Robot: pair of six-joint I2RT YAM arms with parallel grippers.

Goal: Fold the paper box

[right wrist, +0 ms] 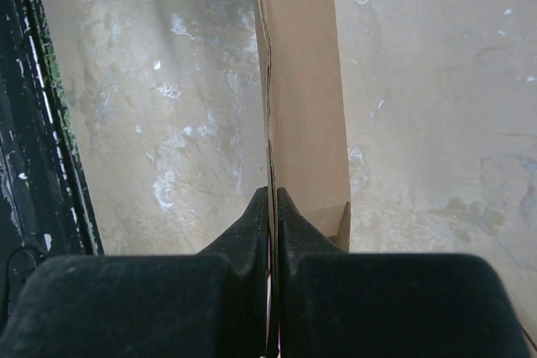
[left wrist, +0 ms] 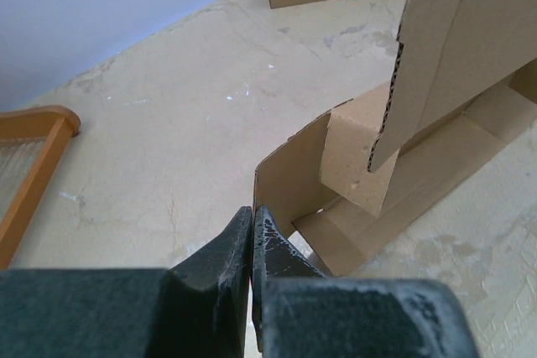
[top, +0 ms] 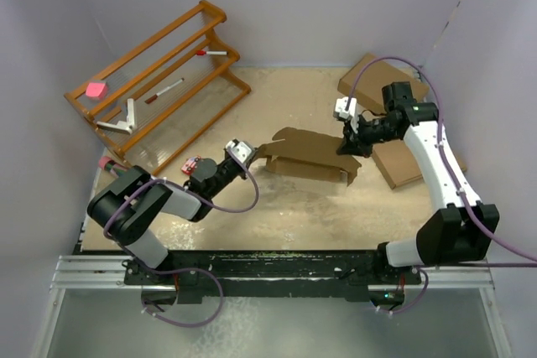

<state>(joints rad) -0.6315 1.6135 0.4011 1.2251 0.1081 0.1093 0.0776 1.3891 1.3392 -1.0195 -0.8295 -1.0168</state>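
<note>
The paper box [top: 306,157] lies mid-table, a brown cardboard sheet partly folded with its walls and end flaps raised. My left gripper [top: 254,157] is shut, its tips right at the edge of the box's left end flap [left wrist: 289,178]; the flap's edge shows between its fingers [left wrist: 277,245]. My right gripper [top: 351,145] is shut on the right end of the box, with a cardboard panel [right wrist: 302,81] standing edge-on between its fingers [right wrist: 294,224]. In the left wrist view a tall raised flap [left wrist: 461,31] stands above the box's inner walls.
A wooden rack [top: 159,73] with pens and a pink object stands at the back left, also showing in the left wrist view [left wrist: 33,148]. A larger brown box [top: 373,77] and a flat brown box [top: 403,163] lie at the back right. A small red object [top: 191,165] lies beside the left arm.
</note>
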